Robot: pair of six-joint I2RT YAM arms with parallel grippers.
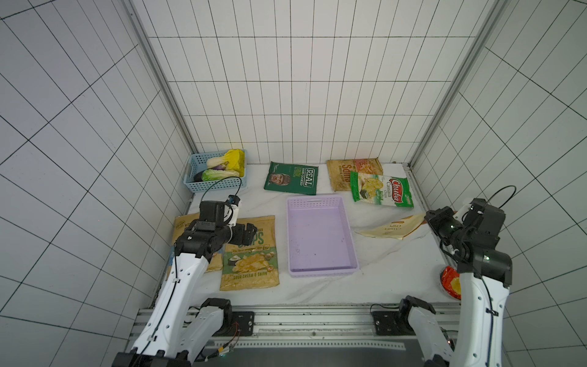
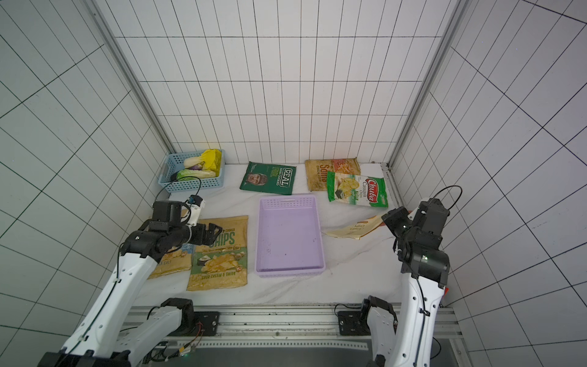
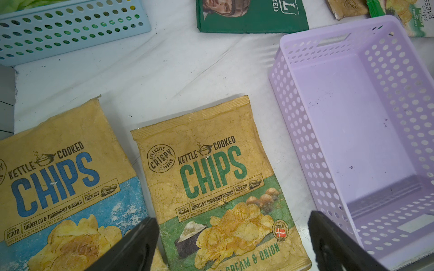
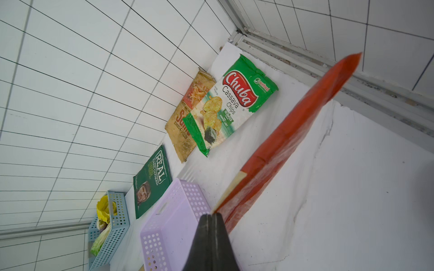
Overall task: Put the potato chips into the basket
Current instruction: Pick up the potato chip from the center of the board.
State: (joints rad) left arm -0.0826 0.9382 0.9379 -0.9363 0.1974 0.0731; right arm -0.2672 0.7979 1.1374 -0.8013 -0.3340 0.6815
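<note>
The lilac basket (image 1: 320, 241) stands empty mid-table. My left gripper (image 1: 251, 230) hangs open over the tan sour-cream-and-onion CHIPS bag (image 3: 211, 178), one finger on each side, holding nothing. A blue-print CHIPS bag (image 3: 58, 178) lies beside it, partly under the arm. My right gripper (image 4: 212, 214) is shut on a corner of the cream cassava bag (image 1: 392, 227); that end is raised and its orange underside (image 4: 293, 131) shows. At the back lie the dark green REAL bag (image 1: 292, 178), a tan bag (image 1: 340, 174) and the Chuba bag (image 1: 381, 190) overlapping it.
A blue lattice basket (image 1: 197, 184) with toy vegetables sits in the back left corner. A red-orange round object (image 1: 451, 281) lies at the front right, partly behind the right arm. Tiled walls close in on three sides; a metal rail (image 1: 301, 317) runs along the front.
</note>
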